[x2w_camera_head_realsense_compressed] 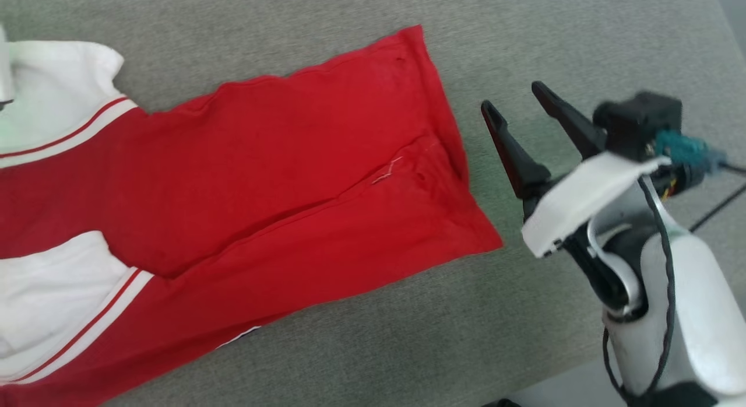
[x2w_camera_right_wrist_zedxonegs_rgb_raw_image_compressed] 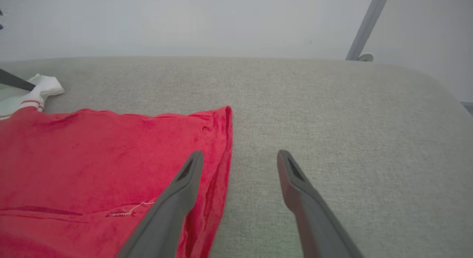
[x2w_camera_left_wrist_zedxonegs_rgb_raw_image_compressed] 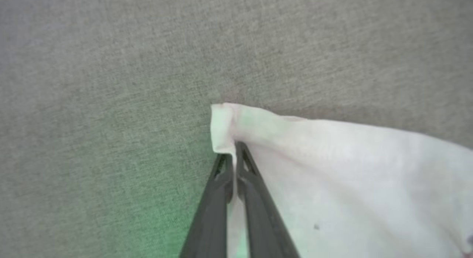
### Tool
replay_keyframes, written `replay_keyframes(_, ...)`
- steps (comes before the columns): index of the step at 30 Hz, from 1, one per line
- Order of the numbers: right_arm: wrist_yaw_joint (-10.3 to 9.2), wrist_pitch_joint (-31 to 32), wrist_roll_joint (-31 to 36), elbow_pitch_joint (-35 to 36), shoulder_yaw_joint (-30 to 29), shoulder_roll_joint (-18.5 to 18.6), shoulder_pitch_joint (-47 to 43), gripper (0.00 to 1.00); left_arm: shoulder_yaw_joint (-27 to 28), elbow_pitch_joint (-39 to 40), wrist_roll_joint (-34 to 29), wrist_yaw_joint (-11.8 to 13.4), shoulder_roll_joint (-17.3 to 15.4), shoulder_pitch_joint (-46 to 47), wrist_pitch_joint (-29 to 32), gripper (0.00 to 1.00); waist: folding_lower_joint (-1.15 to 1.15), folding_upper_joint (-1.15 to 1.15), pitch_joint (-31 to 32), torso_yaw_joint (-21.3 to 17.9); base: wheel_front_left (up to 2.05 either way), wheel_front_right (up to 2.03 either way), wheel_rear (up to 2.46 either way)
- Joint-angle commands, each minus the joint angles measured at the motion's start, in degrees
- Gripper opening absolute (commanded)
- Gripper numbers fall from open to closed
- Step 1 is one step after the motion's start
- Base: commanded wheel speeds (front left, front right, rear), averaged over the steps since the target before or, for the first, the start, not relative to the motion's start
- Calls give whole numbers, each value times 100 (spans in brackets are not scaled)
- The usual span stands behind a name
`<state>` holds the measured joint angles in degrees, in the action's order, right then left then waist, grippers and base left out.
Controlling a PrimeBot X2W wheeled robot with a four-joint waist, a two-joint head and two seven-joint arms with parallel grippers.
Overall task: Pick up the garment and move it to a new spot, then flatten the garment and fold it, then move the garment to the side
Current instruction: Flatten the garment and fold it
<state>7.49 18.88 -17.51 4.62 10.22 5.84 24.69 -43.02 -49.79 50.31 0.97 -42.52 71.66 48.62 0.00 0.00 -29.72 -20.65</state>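
The garment (x2w_camera_head_realsense_compressed: 291, 179), light limp cloth that will likely sag and crease, lies flat across the grey tabletop (x2w_camera_head_realsense_compressed: 583, 45), its hem toward the right edge; sleeve tips or hem corners look the best holds. The left pincer (x2w_camera_left_wrist_zedxonegs_rgb_raw_image_compressed: 233, 154) is nipped onto the edge of a white sleeve (x2w_camera_left_wrist_zedxonegs_rgb_raw_image_compressed: 332, 176). The right pincer (x2w_camera_head_realsense_compressed: 512, 97) stands wide apart and empty, just beside the red hem.

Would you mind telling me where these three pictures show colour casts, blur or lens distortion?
Head view: the right gripper looks motion-smeared, with a green tinge on the grey surface beside it. Left wrist view: soft focus, green cast beside the white sleeve of the garment. Right wrist view: the surface's far edge bows; near fingers blur.
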Motion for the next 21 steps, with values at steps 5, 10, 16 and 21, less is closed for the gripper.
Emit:
replay_keyframes(5,0,793,-307,-513,177,266,893,100,-341,-154,-77,-119,516,-139,264,0,0,0,-154,334,0,0,0)
replay_keyframes(10,0,1169,-406,-1048,371,539,1532,100,-374,-127,-110,-210,774,52,128,0,0,0,-220,549,0,0,0)
replay_keyframes(16,-1,1679,-601,-2020,725,680,2344,100,-425,-225,-169,-330,1058,294,-56,0,0,0,-285,803,0,0,0)
replay_keyframes(21,0,2356,-806,-2869,1043,570,2783,100,-446,-407,-183,-390,1215,420,-205,0,0,0,-298,912,0,0,0)
